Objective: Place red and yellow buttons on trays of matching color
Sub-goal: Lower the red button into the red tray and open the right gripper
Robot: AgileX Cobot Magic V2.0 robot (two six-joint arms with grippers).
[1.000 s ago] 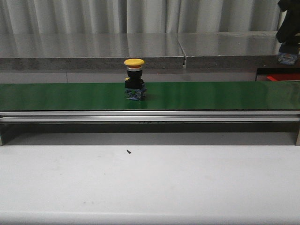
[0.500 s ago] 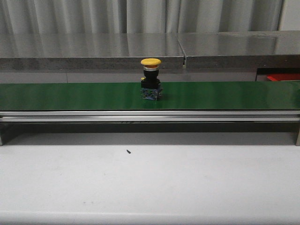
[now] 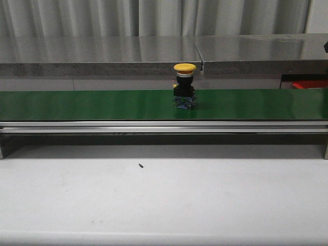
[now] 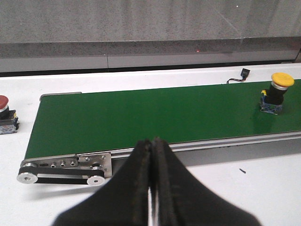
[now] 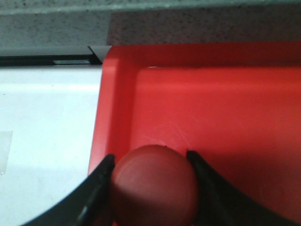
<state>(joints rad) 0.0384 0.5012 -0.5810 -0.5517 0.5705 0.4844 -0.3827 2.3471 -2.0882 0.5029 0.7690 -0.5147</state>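
Front: yellow button (image 3: 184,85) upright on green belt (image 3: 77,105), 1 o'clock of centre; may ride past unpicked.
Left wrist: left gripper (image 4: 151,188) pressed together, empty.
Right wrist: right gripper (image 5: 150,188) clamps red button (image 5: 154,183) over red tray (image 5: 225,113) near its edge; may tip out.

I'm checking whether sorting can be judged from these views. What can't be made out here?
- Yellow tray: in no view.
- Red tray: cut off by the right wrist view's edges; only a sliver shows in the front view.
- Red button in the right gripper: its body is hidden under its own cap.
- Second red button: cropped by the left wrist view's edge.
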